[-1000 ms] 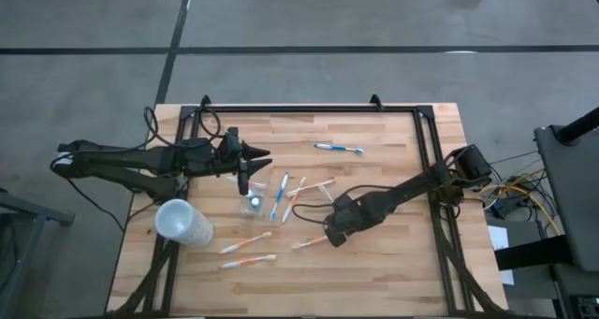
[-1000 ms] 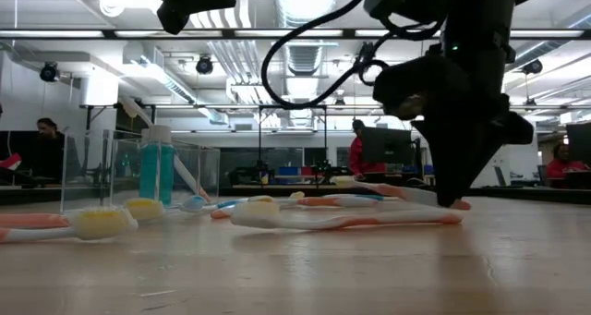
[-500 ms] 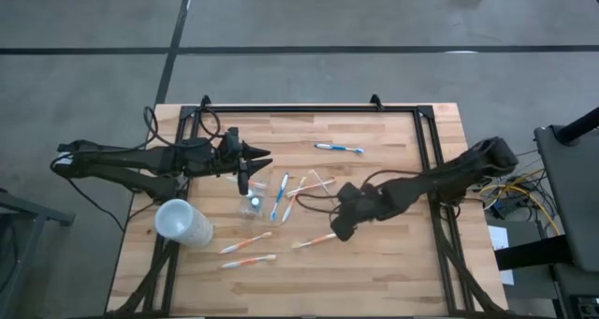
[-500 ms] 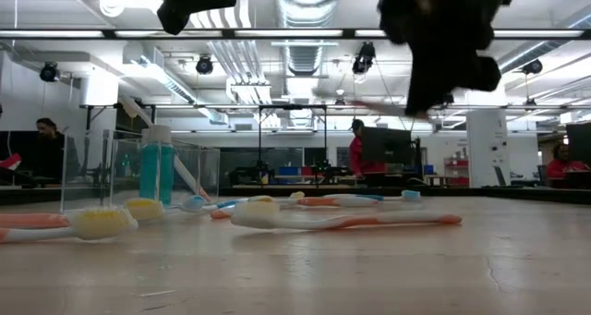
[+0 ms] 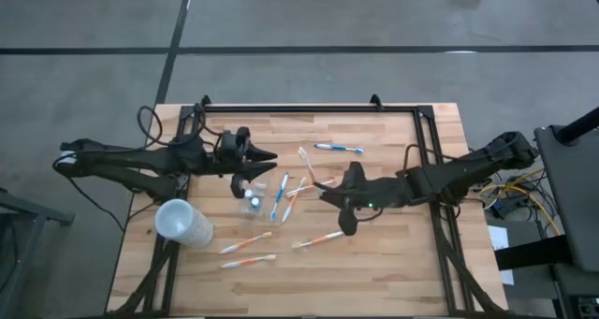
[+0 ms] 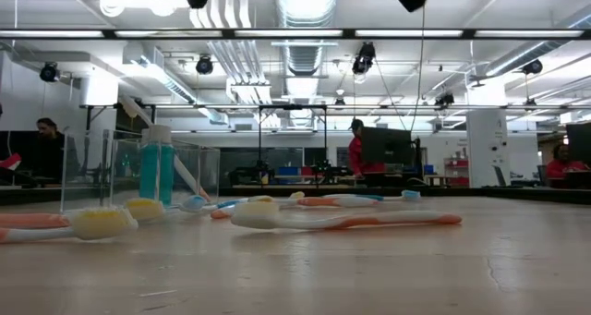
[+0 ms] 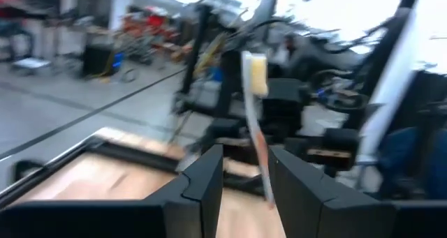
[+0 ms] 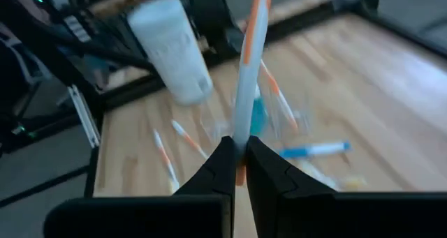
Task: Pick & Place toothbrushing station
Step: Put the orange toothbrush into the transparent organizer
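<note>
A small clear tumbler (image 5: 251, 202) stands on the table with the blue bottle and one leaning toothbrush inside it. Several white-orange and white-blue toothbrushes (image 5: 281, 195) lie flat around it. My right gripper (image 5: 325, 194) is shut on one white-orange toothbrush (image 5: 307, 164), high above the table and right of the tumbler. In the left wrist view that brush (image 7: 255, 77) shows farther off, head up. My left gripper (image 5: 267, 156) hovers open above and just beyond the tumbler, with nothing between its fingers (image 7: 202, 179). My right gripper pinches the toothbrush between its two fingers by the handle (image 8: 242, 137), close to its orange free end. The fingers come from the table's right, slanting a little down. The brush runs on ahead of them with its head end raised, clear of the table.
A larger frosted whitish cup (image 5: 183, 222) stands upright at the near left. A blue toothbrush (image 5: 339, 149) lies toward the far edge, and orange ones (image 5: 247, 252) lie near the front. A black frame (image 5: 309, 108) borders the table. People sit in the room beyond.
My right gripper has risen from the table with the toothbrush, lifting it clear, and has tipped from pointing down to nearly level, carrying the brush toward the tumbler. My left gripper has tipped upward a little above the tumbler.
</note>
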